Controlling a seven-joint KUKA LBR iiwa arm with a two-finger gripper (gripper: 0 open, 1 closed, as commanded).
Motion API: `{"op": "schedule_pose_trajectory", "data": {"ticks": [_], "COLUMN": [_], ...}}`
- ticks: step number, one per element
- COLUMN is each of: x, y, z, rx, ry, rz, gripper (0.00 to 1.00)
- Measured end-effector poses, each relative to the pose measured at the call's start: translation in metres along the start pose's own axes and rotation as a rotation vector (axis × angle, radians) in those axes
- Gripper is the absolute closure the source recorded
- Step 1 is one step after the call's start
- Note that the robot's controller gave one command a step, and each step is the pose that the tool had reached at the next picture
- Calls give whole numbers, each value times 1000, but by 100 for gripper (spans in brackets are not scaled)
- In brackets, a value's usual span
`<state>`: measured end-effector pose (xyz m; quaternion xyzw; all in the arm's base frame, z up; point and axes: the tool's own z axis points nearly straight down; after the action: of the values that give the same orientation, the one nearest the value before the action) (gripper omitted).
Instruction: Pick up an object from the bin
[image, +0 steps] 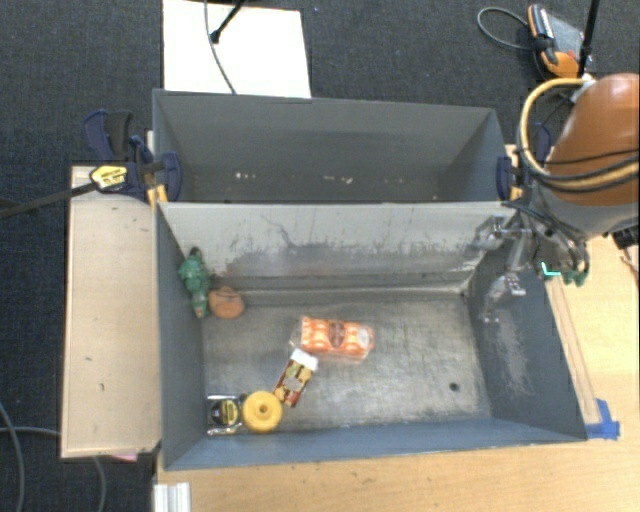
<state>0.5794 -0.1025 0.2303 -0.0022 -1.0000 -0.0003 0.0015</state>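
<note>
Gripper (508, 268) hangs over right wall of bin (420, 375), near back right corner; cannot tell if open or clenched. Nothing seen held. Pick not yet done: approach, grasp and lift all left, by my judgement.

Six things, all well apart from gripper:
- one orange-white packet (335, 338), mid floor
- one small red-white tube (295, 379)
- one yellow disc (262, 411) and one black-yellow tape measure (222, 412), front left corner
- one orange ball (228, 303) and one green toy (192, 274), left wall

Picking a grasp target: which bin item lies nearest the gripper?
The orange wrapped packet lying mid-floor. It is closest to the gripper on the right; every other item sits further left.
</note>
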Motion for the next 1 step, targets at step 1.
{"op": "schedule_pose_trajectory", "data": {"ticks": [1], "x": [-2], "y": [0], "z": [-4], "rx": [1], "ry": [-7], "rz": [-5], "gripper": [100]}}
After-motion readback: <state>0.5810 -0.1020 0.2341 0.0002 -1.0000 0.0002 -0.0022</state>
